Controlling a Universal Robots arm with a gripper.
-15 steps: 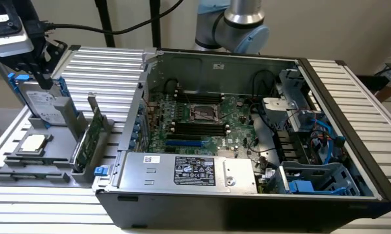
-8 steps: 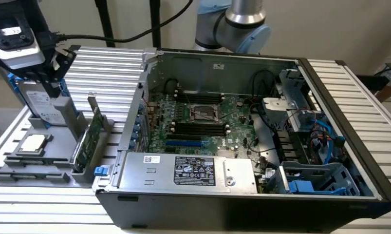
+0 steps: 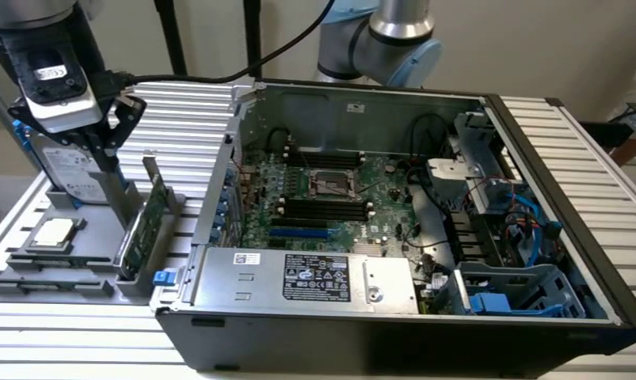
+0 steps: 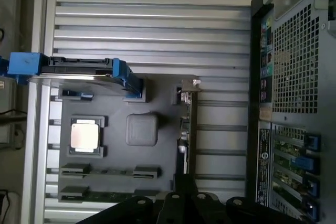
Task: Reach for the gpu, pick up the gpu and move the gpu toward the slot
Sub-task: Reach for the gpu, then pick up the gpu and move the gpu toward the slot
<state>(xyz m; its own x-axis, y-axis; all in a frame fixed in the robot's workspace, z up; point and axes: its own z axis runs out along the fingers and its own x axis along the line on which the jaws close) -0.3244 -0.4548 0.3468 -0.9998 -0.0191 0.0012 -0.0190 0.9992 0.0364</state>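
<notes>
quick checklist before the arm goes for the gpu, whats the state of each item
1. gpu upright on its edge in the holder: ok.
2. gripper close to the gpu: ok, it hangs over the holder, in front of the hard drive.
3. Gripper in contact with the gpu: no.
4. gpu lifted out: not ok, it sits in the holder.
5. case open: ok, the motherboard is exposed.
6. blue slot uncovered: ok, nothing lies over it in the exterior view.
</notes>
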